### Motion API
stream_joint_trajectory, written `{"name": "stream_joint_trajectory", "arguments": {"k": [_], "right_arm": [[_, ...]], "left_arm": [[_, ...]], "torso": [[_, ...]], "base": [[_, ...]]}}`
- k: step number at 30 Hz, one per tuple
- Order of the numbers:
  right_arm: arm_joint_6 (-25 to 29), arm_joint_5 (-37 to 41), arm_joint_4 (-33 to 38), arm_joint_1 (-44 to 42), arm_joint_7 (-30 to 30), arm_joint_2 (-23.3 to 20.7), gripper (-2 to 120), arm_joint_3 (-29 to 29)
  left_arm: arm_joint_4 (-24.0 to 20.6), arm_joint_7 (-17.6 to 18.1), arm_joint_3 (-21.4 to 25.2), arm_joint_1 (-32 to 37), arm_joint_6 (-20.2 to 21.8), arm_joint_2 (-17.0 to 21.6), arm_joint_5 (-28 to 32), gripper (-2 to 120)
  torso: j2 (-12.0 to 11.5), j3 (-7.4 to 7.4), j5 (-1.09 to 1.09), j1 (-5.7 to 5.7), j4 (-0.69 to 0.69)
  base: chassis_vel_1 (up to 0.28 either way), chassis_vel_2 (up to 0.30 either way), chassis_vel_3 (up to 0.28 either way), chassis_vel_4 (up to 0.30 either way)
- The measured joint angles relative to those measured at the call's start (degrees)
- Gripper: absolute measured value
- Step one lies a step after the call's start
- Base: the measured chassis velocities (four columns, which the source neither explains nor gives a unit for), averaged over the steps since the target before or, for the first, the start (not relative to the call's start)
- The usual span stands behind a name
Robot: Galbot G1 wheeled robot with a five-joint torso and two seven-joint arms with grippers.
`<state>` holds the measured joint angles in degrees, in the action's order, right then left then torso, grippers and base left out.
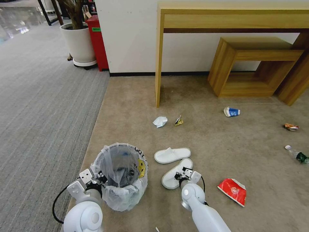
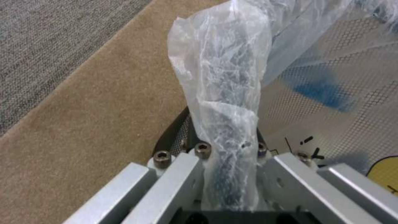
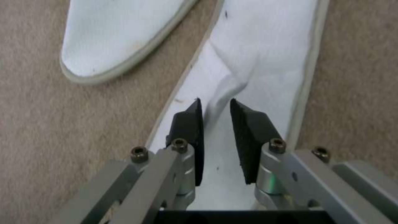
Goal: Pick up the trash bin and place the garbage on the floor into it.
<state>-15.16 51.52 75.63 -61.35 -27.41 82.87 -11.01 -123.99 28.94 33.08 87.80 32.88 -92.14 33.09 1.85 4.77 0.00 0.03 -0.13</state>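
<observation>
The trash bin, pale and lined with a crinkly clear bag, stands on the beige floor at the front left. My left gripper is shut on its bag-covered rim. To its right, my right gripper is down on the nearer white slipper. In the right wrist view its black fingers are closing around a raised fold of that slipper. The second slipper lies just beyond. More garbage lies around: a red snack bag, a tissue, a yellow wrapper, a paper cup, a crushed can and a bottle.
A wooden desk and a low wooden stool stand against the white wall at the back. Grey striped carpet runs along the left. A white planter and a red box stand at the back left.
</observation>
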Motion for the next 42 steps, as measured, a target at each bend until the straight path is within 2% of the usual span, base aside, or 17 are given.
{"name": "stream_joint_trajectory", "arguments": {"k": [8,11,13,21,29,32,33,36,37,40,41,42], "right_arm": [[0.51,-0.91,-2.67,0.74,-0.44,1.44,18,0.92],[0.93,-1.47,-3.62,1.02,-0.07,1.81,3,1.09],[1.12,-1.83,-3.75,1.02,0.22,1.84,0,1.14],[2.40,-2.28,-1.98,0.09,2.06,0.98,0,1.46],[7.68,-2.70,5.93,-3.81,10.19,-3.24,0,1.34],[12.27,-4.43,11.63,-5.27,14.43,-6.18,0,2.04],[12.27,-4.43,11.63,-5.27,14.43,-6.18,0,2.04],[17.05,-6.33,19.97,-5.40,18.89,-10.06,0,3.30],[17.05,-6.33,19.97,-5.40,18.89,-10.06,0,3.30],[21.02,-5.28,28.07,-3.84,22.42,-15.38,0,5.22],[21.02,-5.28,28.07,-3.84,22.42,-15.38,0,5.22],[22.17,-4.75,30.30,-2.99,23.77,-17.74,0,6.01]], "left_arm": [[-0.67,-0.13,-0.16,0.43,-0.13,0.00,0.00,1],[-0.79,-0.25,-0.20,0.57,-0.34,0.00,-0.02,1],[-0.80,-0.27,-0.20,0.60,-0.41,0.00,-0.03,1],[-0.77,-0.37,-0.25,0.62,-0.73,0.00,-0.39,1],[0.46,-0.42,0.00,0.30,-0.79,0.00,-0.72,1],[0.89,-0.42,-0.25,0.41,-0.79,0.00,-1.15,1],[0.89,-0.42,-0.25,0.41,-0.79,0.00,-1.15,1],[0.60,-0.51,-0.92,0.78,-0.79,0.00,-1.63,1],[0.60,-0.51,-0.92,0.78,-0.79,0.00,-1.63,1],[-0.51,-0.55,-1.65,1.38,-0.47,0.01,-1.96,1],[-0.51,-0.55,-1.65,1.38,-0.47,0.01,-1.96,1],[-1.03,-0.56,-1.87,1.65,-0.23,0.01,-1.98,1]], "torso": [[0.00,0.00,0.00,0.00,0.00],[0.00,0.00,0.00,0.00,0.00],[0.00,0.00,0.00,0.00,0.00],[0.00,0.00,0.00,0.00,0.00],[-0.01,0.00,0.01,0.00,0.00],[0.00,0.00,0.01,0.00,-0.01],[0.00,0.00,0.01,0.00,-0.01],[0.00,0.00,0.00,0.00,0.00],[0.00,0.00,0.00,0.00,0.00],[0.00,0.00,0.00,0.00,0.00],[0.00,0.00,0.00,0.00,0.00],[0.00,0.00,0.00,0.00,0.01]], "base": [[0.000,0.000,0.000,0.000],[0.000,0.000,0.000,0.000],[0.000,0.000,0.000,0.000],[0.000,0.000,0.000,0.000],[0.000,0.000,0.000,0.000],[0.000,0.000,0.000,0.000],[0.000,0.000,0.000,0.000],[0.000,0.000,0.000,0.000],[0.000,0.000,0.000,0.000],[0.000,0.000,0.000,0.000],[0.000,0.000,0.000,0.000],[0.000,0.000,0.000,0.000]]}}
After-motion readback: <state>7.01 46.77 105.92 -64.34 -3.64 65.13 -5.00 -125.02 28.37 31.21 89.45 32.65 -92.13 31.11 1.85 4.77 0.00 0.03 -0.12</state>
